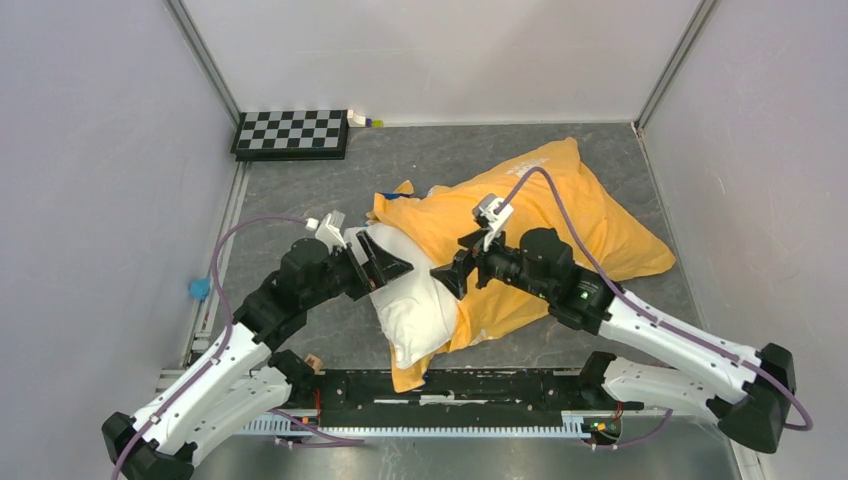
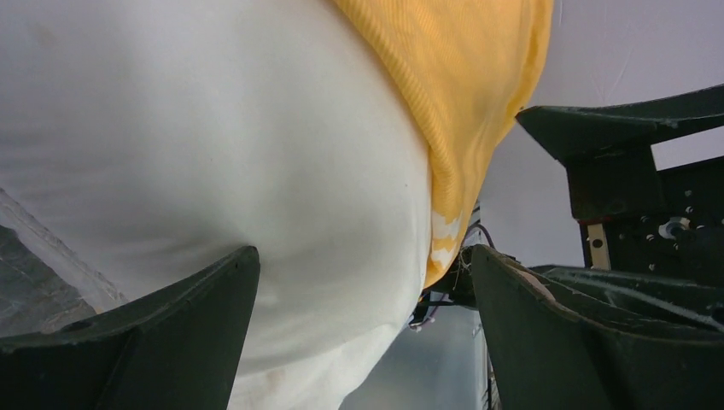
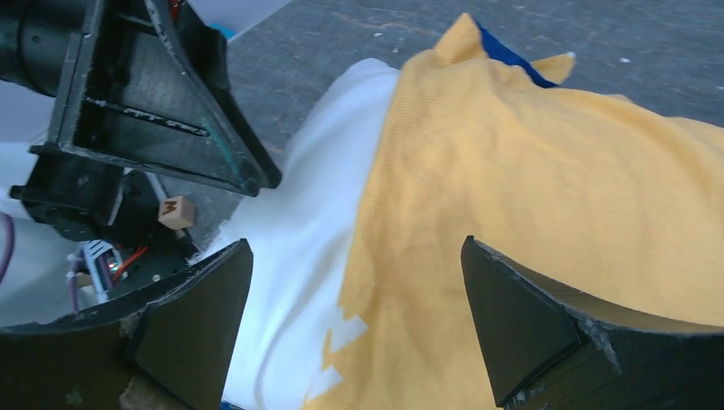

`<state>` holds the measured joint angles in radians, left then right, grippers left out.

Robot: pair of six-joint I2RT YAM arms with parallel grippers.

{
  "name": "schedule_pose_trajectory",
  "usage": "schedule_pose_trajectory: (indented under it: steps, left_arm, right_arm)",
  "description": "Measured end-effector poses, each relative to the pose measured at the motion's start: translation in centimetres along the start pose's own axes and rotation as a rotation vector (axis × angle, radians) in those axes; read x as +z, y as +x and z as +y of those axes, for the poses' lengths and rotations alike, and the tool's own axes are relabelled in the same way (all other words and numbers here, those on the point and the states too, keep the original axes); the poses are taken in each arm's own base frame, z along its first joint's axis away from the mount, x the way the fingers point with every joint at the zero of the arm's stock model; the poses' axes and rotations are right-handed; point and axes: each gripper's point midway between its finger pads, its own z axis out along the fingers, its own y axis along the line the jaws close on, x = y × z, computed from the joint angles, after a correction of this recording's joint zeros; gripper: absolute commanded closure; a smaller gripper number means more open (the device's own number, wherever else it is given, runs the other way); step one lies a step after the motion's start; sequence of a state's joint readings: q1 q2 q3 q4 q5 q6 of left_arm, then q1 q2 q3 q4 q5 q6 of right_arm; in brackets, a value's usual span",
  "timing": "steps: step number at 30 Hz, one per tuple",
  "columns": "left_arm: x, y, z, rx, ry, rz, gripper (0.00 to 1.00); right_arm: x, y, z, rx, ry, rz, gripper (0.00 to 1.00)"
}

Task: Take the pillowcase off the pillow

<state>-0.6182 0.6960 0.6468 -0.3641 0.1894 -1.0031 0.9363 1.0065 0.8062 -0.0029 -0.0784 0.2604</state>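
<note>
Bare pillow end lies by the left hand; pillowcase runs toward the far-right corner past the right hand; both wide open.

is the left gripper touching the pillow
Cannot tell. In the left wrist view the open left gripper straddles the white pillow, one finger overlapping it, but no view shows contact or a gap plainly.
</note>
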Motion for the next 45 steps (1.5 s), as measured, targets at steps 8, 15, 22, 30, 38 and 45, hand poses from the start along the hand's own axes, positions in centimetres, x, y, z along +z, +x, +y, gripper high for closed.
schedule_pose_trajectory:
  steps: [8, 15, 22, 30, 38, 45]
  left_arm:
    - [0.7, 2.0, 1.1, 0.005, -0.035, 0.034, 0.0]
    - [1.6, 2.9, 3.2, -0.01, -0.18, 0.036, 0.0]
    - [-0.8, 1.7, 6.8, -0.04, -0.412, -0.051, 0.0]
    - [-1.7, 2.6, 7.7, -0.041, -0.407, -0.033, 0.0]
    - [1.1, 5.7, 7.1, -0.066, -0.227, 0.074, 0.0]
    - [2.1, 5.7, 6.9, -0.066, -0.223, 0.076, 0.1]
  right_arm:
    - [-3.1, 0.4, -3.3, -0.044, 0.189, 0.009, 0.02]
    - [-2.5, 3.8, -4.3, -0.071, 0.216, 0.141, 0.02]
    - [-1.4, 6.7, -4.4, -0.103, 0.204, 0.25, 0.02]
    - [-1.1, 6.7, -3.7, -0.14, 0.173, 0.267, 0.02]
    - [-1.1, 7.3, -1.4, -0.17, 0.071, 0.293, 0.02]
    - [-1.6, 7.4, -3.6, -0.219, 0.254, 0.328, 0.24]
